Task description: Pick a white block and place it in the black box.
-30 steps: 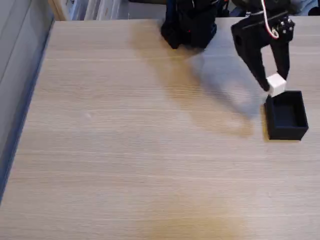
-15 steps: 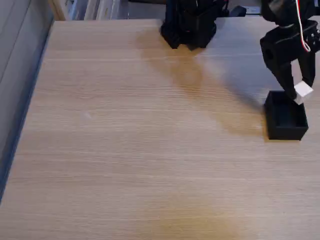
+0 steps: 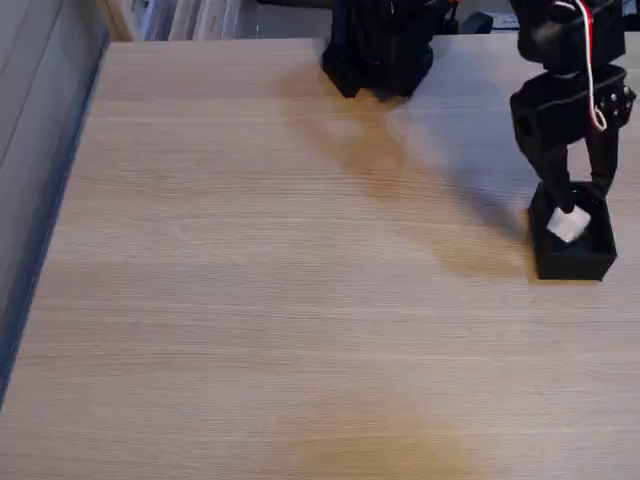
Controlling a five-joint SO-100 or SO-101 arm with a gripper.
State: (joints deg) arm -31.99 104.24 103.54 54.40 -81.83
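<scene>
In the fixed view the pincer (image 3: pixel 576 200) points down at a slant into the black box (image 3: pixel 572 262) at the right edge of the tabletop (image 3: pixel 260 260). Its two dark fingers stand a little apart above the white block (image 3: pixel 568 223). The block sits tilted within the box opening, just below the fingertips. Whether the fingers are pressing it or have let it go, I cannot tell from this angle; the block looks low enough that it may be resting on the box floor.

The white block is a small plain cube with softly rounded edges, and it looks light and rigid, probably plastic or painted wood. Something that stiff should not deform under the fingers. Its smooth faces could slip if it is pinched on a corner, so the better hold is across two opposite flat faces, squarely at mid-height. It is about as wide as the gap between the fingers, which leaves little margin for misalignment.

The black box is matte, thin-walled and open-topped, several times larger than the cube. It looks light enough to shift if a finger knocks its rim. The arm's base (image 3: pixel 380 45) stands at the far edge of the tabletop.
</scene>
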